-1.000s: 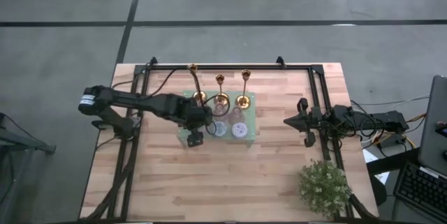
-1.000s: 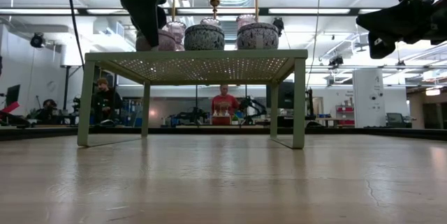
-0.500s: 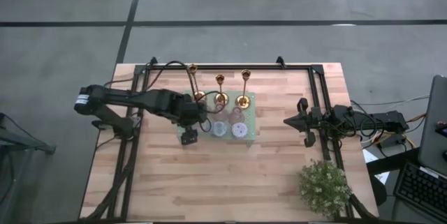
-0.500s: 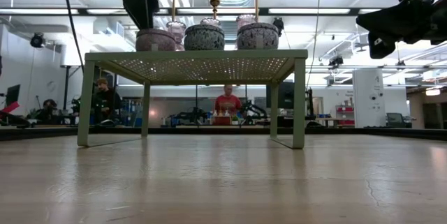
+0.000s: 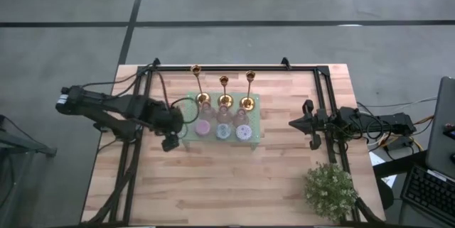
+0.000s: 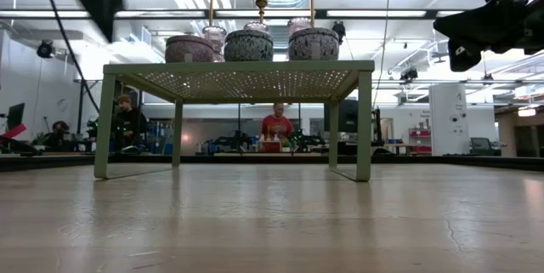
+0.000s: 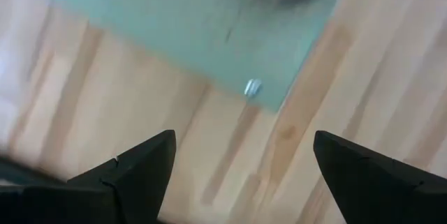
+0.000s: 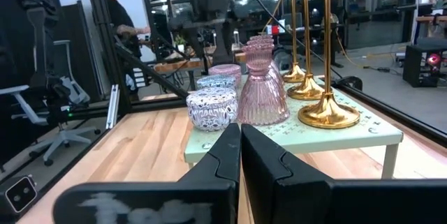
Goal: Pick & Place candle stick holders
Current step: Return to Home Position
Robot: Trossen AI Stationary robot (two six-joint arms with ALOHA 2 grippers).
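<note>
1. The left gripper (image 5: 170,143) hangs over the desk (image 5: 234,185), released and empty, just off the green shelf's (image 5: 256,118) corner.
2. The right gripper (image 5: 293,123) is clenched, empty and well apart.
3. The candle stick holders (image 5: 225,100) stand on the shelf beyond the left gripper; the low view cuts off two tops.

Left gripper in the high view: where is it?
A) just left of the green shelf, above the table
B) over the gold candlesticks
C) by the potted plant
A: the left gripper hangs just left of the green shelf, jaws open and empty.
</note>
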